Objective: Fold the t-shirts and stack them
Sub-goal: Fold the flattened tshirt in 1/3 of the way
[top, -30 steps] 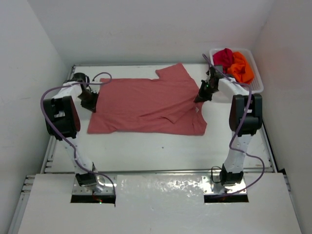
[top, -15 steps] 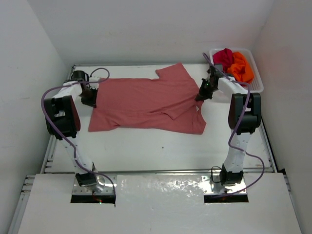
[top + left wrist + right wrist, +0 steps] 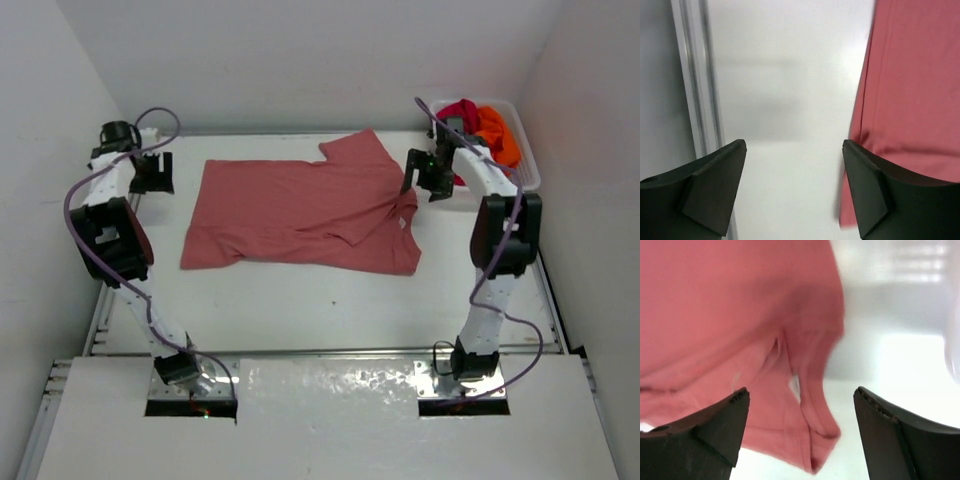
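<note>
The dusty salmon-pink t-shirt (image 3: 300,210) lies spread across the middle of the tabletop (image 3: 300,300). Its hem is at 9 o'clock and its collar at 3 o'clock. One sleeve pokes out toward 1 o'clock, and a flap of cloth lies doubled over near 4 o'clock. The crimson t-shirt (image 3: 462,108) and the orange t-shirt (image 3: 500,140) are bundled in the white basket (image 3: 528,165) in the corner at 2 o'clock.

Neither arm holds anything. The left pincer (image 3: 152,175) hangs wide open over bare tabletop just beside the hem, with the cloth edge under one finger only. The right pincer (image 3: 432,185) is also wide open, up over the collar end.

To me this looks like a fold has just been laid on the pink shirt and both pincers have let go. I reckon each pincer should next come down on a matching point along one long edge. The left would take a hem corner and the right the shoulder at the same side. Each should pinch the folded layers cleanly, not a bunch.

The two arms would then have to lift and carry together, keeping the edge taut between them so it lands straight. The loose sleeve at 1 o'clock probably wants tucking in, or it will stick out of the finished stack. The doubled patch at 4 o'clock could trap a wrinkle if it is folded over as it lies. The right arm also needs to stay clear of the basket, which is close behind it.
</note>
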You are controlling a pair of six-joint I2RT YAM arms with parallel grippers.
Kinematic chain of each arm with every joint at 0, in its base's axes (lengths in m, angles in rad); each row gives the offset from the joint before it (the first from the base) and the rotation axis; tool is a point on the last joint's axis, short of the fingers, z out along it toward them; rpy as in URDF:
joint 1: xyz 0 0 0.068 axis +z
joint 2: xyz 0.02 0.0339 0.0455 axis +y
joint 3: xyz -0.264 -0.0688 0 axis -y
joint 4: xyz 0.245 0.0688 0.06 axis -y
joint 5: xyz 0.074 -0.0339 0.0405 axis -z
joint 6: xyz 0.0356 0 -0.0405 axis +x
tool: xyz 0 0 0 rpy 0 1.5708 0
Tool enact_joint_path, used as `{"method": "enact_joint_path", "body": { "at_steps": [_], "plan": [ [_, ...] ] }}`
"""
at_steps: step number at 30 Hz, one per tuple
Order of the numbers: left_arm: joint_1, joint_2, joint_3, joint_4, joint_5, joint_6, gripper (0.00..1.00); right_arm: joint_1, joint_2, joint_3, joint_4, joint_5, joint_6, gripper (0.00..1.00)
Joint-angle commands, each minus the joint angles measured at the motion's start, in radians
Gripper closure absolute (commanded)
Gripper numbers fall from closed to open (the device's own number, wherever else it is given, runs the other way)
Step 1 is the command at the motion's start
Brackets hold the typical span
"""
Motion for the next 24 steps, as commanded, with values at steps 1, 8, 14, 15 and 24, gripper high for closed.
{"method": "enact_joint_path", "body": {
  "at_steps": [1,8,14,15,24],
  "plan": [
    [0.028,-0.110,-0.084,-0.135,0.086,-0.007,0.22,-0.004,-0.188,-0.222,-0.117,0.027,-0.055,0.19],
    [0.022,-0.246,-0.527,-0.031,0.131,-0.011,0.15,-0.004,-0.465,-0.740,0.122,-0.169,0.104,0.20],
    [0.018,-0.200,-0.507,0.058,0.177,-0.037,0.15,-0.005,-0.404,-0.838,0.303,-0.191,0.161,0.26],
    [0.018,-0.190,-0.516,0.067,0.177,-0.038,0.15,-0.007,-0.397,-0.852,0.319,-0.181,0.163,0.26],
    [0.008,-0.140,-0.567,0.020,0.229,0.019,0.92,-0.007,-0.347,-0.879,0.425,-0.155,0.238,0.83]
  ]
}}
